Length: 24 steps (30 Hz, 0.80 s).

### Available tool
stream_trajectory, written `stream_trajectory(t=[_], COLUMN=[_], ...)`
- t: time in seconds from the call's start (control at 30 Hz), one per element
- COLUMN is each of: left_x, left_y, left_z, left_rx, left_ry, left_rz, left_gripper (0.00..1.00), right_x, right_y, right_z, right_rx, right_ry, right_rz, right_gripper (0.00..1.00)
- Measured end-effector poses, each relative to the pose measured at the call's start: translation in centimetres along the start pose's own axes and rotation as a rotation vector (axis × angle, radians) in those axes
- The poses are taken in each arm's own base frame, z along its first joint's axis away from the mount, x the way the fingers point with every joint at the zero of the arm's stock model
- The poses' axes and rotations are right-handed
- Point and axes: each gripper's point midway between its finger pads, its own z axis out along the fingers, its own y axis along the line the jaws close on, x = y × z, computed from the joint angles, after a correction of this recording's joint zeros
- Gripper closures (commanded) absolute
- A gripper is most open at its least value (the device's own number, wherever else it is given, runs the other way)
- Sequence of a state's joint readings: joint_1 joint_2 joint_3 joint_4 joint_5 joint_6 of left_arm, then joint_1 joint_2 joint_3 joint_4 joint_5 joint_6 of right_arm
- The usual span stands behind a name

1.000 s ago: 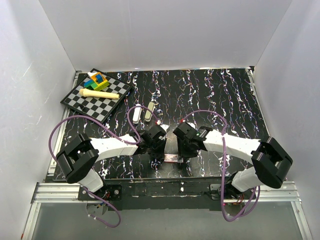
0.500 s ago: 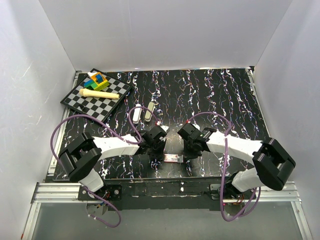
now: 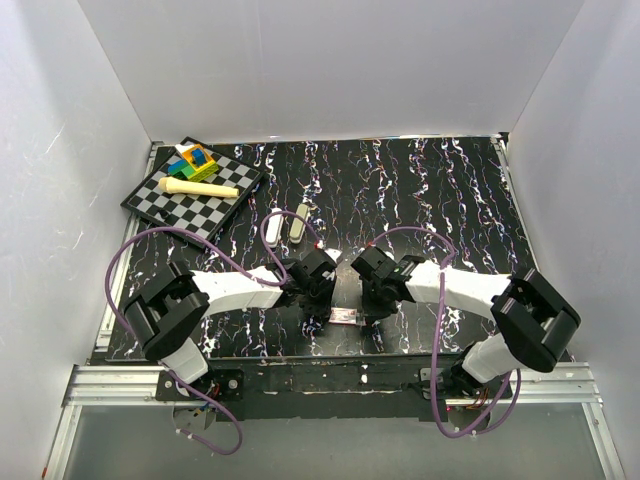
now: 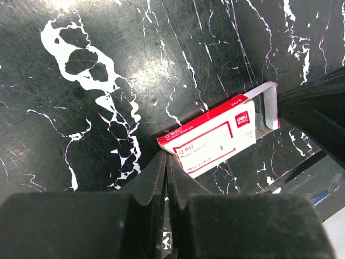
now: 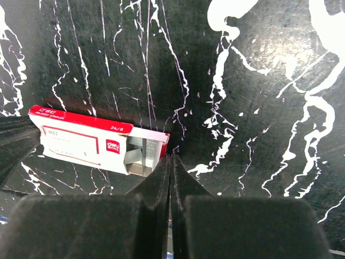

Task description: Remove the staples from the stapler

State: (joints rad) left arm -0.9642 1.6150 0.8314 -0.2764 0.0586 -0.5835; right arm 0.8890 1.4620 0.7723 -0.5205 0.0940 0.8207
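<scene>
A red and white staple box (image 3: pixel 347 317) lies near the table's front edge between both grippers. Its right end is open and silver staples (image 5: pixel 141 154) show inside. My left gripper (image 4: pixel 166 156) is shut, its tips touching the box's (image 4: pixel 215 143) left corner. On the other side my right gripper (image 5: pixel 170 157) is shut too, tips against the corner of the open end of the box (image 5: pixel 75 143), with nothing visible between them. The white stapler (image 3: pixel 272 230) lies farther back as two long parts side by side, away from both grippers (image 3: pixel 318 300) (image 3: pixel 372 305).
A chessboard (image 3: pixel 165 205) at the back left carries a yellow stick (image 3: pixel 198 187) and coloured blocks (image 3: pixel 193 160). White walls close in the left, back and right sides. The table's front edge runs just below the box.
The right gripper's jaws have closed beside the box's open end, after shifting a little. The left gripper and the box have stayed where they were.
</scene>
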Motion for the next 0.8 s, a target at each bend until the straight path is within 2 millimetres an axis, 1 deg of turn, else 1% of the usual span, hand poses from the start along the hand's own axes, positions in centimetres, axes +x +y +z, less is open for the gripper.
stream_trajectory(t=[0.3, 0.8], left_x=[0.0, 0.0], left_y=[0.0, 0.0], left_z=[0.0, 0.0], left_rx=[0.0, 0.001], left_ry=[0.002, 0.002], left_rz=[0.003, 0.003], left_gripper=[1.0, 1.0], right_x=[0.1, 0.2], right_y=[0.9, 1.3], right_z=[0.2, 0.3], right_rx=[-0.041, -0.052], right_ry=[0.021, 0.038], right_rz=[0.019, 0.033], right_gripper=[0.99, 0.99])
